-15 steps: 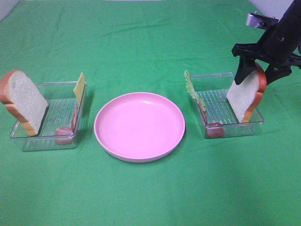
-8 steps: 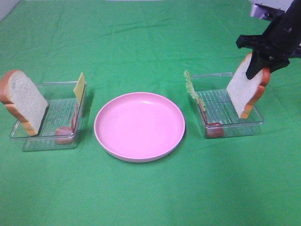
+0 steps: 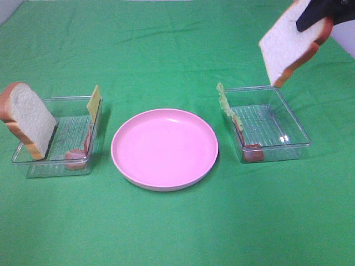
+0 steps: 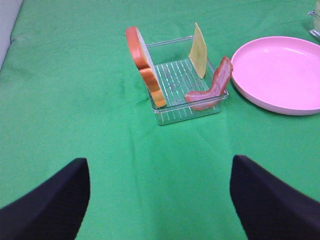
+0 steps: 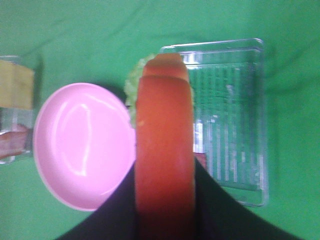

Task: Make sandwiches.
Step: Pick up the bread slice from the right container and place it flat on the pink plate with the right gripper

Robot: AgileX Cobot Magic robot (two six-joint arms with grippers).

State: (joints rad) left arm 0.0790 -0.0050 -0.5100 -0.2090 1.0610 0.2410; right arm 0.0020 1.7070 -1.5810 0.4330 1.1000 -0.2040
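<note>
My right claw (image 3: 315, 16) grips a bread slice (image 3: 285, 47) in the air above its tray (image 3: 288, 145) (left claw (image 4: 160, 200) gapes, idle). First layer, I judge; next it needs carrying over the pink plate (image 3: 164, 147) and laying flat.

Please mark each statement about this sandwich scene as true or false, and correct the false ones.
1. The right tool holds a bread slice in the air, out of the right tray. True.
2. The pink plate has food on it. False: it is bare.
3. The yellow cheese stands in the left tray. True.
4. The lettuce leans in the left tray. False: it leans at the edge of the right tray.
5. The left tool is shut. False: it is open and empty, apart from the left tray.
</note>
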